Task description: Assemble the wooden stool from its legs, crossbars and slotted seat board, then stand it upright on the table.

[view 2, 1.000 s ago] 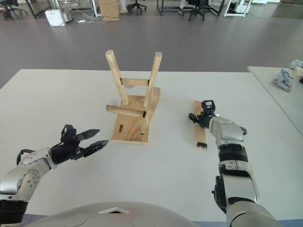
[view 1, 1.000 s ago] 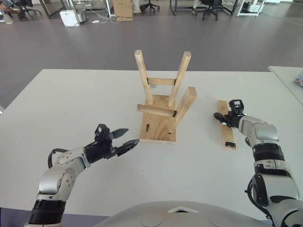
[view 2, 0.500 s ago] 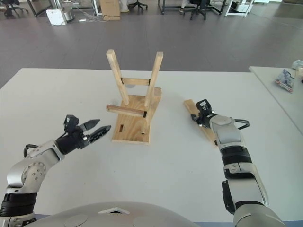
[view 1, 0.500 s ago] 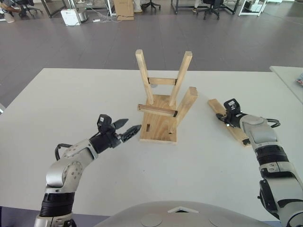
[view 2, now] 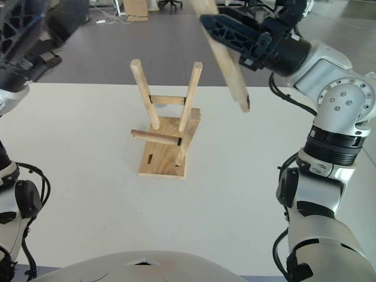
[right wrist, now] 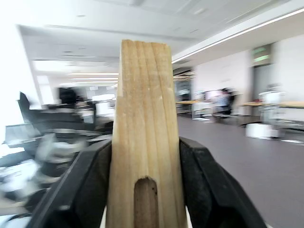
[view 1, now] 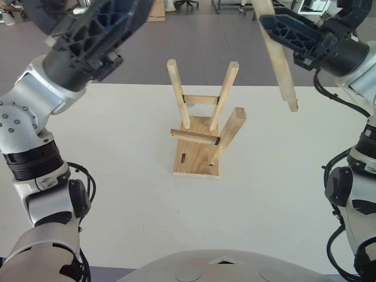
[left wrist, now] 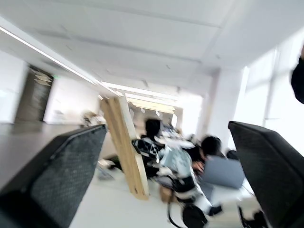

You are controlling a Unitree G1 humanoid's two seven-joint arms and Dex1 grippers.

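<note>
1 leg clamped in raised right gripper, slanting downward; left gripper spread.

No word, number or label can be read anywhere. A green-lit sign sits high on the far wall (its characters are too blurred to make out). The cardboard box on the floor beyond the table shows no legible print. The wooden leg close to the right wrist camera shows only grain and a cut slot.
</note>
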